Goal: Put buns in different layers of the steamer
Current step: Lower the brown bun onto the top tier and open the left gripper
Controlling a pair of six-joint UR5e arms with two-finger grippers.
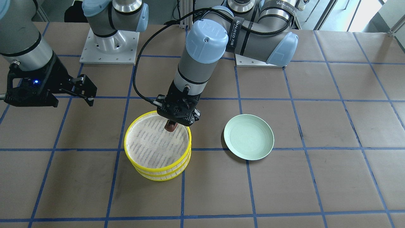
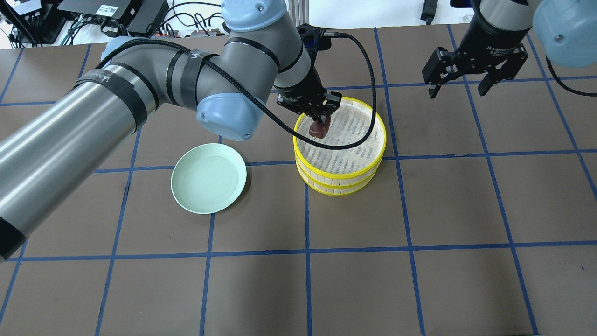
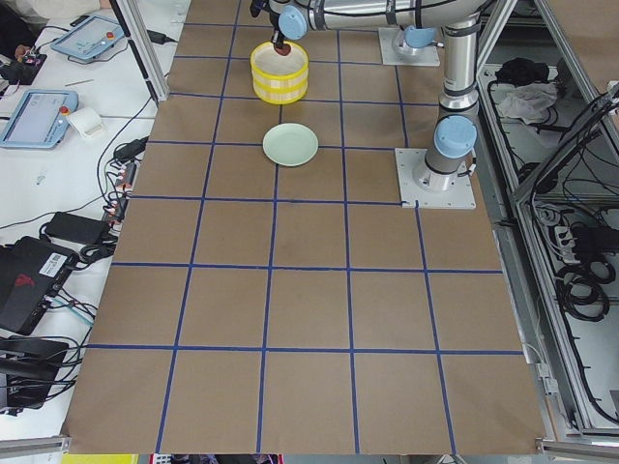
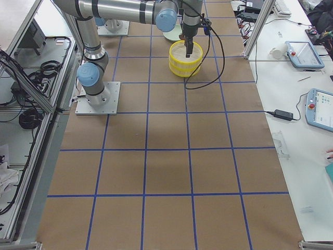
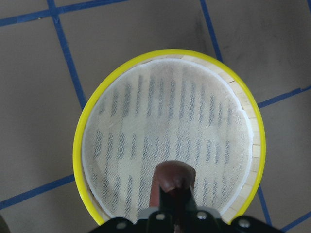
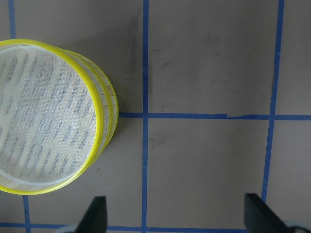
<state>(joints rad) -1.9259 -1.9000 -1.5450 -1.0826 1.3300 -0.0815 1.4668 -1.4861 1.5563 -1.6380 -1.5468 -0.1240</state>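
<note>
In our left wrist view the left fingers (image 5: 176,206) are clamped on the dark reddish-brown bun (image 5: 172,177). It hangs over the top layer (image 5: 170,121) of the steamer (image 5: 77,145) at that layer's 6 o'clock edge, so the bare middle lies toward 12 o'clock from it. Farther off, the right fingers (image 6: 97,213) stand apart over the worktop (image 6: 204,160), holding nothing, with the steamer toward 9 o'clock in their own view, so we judge the left arm nearer for the set-down.
</note>
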